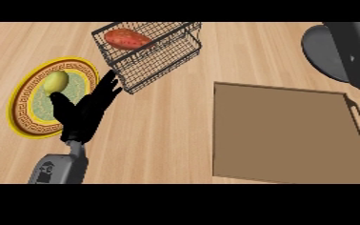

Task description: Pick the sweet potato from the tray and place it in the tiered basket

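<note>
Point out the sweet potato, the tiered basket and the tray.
sweet potato point(127, 39): head view, middle of its orange skin, inside the basket.
tiered basket point(163, 57): head view, wire side wall.
tray point(281, 133): head view, bare brown floor.

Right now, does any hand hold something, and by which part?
Nothing is held. The left hand is open beside the tiered basket, and the sweet potato lies inside the basket. The right hand is not in view.

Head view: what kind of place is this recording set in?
Probably a kitchen counter: a wood-grain counter top carrying a wire tiered basket with a sweet potato in it, a patterned plate with a yellow-green fruit, and a brown tray.
</note>
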Tool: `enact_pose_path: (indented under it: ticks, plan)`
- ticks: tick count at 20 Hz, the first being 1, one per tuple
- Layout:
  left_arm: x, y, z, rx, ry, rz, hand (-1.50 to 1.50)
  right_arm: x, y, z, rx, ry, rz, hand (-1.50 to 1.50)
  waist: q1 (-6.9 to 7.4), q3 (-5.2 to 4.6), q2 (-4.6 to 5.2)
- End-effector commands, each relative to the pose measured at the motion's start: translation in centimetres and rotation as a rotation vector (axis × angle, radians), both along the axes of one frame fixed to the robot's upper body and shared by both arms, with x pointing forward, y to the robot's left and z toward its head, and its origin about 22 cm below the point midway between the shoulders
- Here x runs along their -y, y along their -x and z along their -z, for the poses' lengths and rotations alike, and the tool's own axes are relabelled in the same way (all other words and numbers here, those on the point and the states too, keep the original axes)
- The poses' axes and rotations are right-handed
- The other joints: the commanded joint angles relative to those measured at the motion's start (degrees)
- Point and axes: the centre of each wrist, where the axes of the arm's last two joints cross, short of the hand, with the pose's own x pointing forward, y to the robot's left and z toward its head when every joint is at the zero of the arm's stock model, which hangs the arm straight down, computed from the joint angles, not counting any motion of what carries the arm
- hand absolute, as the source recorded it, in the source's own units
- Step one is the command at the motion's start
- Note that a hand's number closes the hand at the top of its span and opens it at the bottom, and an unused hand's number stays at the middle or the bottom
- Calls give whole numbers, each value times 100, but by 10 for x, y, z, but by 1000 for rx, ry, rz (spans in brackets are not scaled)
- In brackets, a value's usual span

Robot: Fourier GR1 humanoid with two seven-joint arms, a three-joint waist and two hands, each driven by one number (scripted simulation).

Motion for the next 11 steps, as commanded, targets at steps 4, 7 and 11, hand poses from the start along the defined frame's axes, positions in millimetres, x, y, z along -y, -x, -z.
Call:
enact_pose_path:
  ticks: [4, 7, 11]
  plan:
    - [7, -4, 3, -10, -4, 6, 0, 102, 26, 3, -24, 28, -41, -150, 8, -15, 11]
    - [-4, 6, 11, -21, 5, 10, 0, 165, 52, -25, -10, 19, -43, -150, 26, -14, 21]
    - [10, 5, 8, -2, 16, 33, 0, 199, 68, -11, 22, -8, -14, -150, 113, -13, 51]
